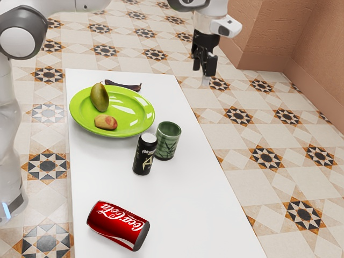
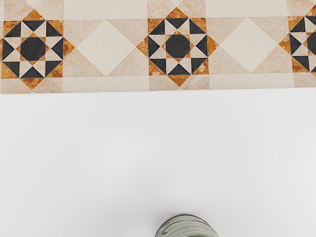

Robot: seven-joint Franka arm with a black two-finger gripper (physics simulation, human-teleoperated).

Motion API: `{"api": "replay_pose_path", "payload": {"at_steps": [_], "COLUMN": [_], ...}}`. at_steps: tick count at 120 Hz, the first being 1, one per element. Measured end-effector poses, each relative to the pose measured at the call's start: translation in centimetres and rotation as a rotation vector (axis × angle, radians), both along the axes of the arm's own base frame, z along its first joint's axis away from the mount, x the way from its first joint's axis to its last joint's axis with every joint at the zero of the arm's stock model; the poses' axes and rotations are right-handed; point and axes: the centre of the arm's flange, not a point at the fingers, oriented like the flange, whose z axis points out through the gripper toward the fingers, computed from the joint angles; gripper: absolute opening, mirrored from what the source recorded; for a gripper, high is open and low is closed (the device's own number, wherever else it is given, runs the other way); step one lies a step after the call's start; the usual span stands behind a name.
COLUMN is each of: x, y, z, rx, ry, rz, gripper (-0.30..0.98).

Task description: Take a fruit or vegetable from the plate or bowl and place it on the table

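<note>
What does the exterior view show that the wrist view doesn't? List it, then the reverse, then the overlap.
Exterior view: the arm, the gripper, the lime-green plate with the greenish fruit and the reddish fruit, a dark elongated item, the black can, the Coca-Cola can.
Wrist view: nothing new.
Both: the white table, the tiled floor, apparently the green cup.

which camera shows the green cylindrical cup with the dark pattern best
The exterior view: it shows the cup upright on the white table, from open mouth to base, pattern included. The wrist view has what looks like its curved rim, cut off at the lower edge.
</note>
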Motion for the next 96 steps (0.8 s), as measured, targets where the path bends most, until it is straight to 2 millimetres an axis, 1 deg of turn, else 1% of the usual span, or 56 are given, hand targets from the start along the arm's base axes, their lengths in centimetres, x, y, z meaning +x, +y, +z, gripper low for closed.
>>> {"api": "replay_pose_path", "payload": {"at_steps": [25,33,40,73,78,83,86,92,96], "x": [0.1,-0.1,-0.2,-0.6,-1.7,-3.4,-4.7,-7.1,-8.6], "y": [0.9,1.3,1.7,3.5,3.6,3.3,2.4,-0.3,-1.2], "z": [0.0,1.1,1.4,1.1,1.4,1.5,1.3,0.4,-0.5], "rx": [-0.009,-0.007,-0.007,-0.003,-0.005,-0.01,-0.01,-0.01,-0.011], "ry": [-0.002,-0.023,-0.025,0.007,0.01,0.014,0.016,0.025,0.035], "rz": [0.006,0.01,0.015,0.038,0.037,0.027,0.005,-0.062,-0.09], "gripper": [0.69,0.69,0.69,0.69,0.69,0.69,0.69,0.69,0.68]}}
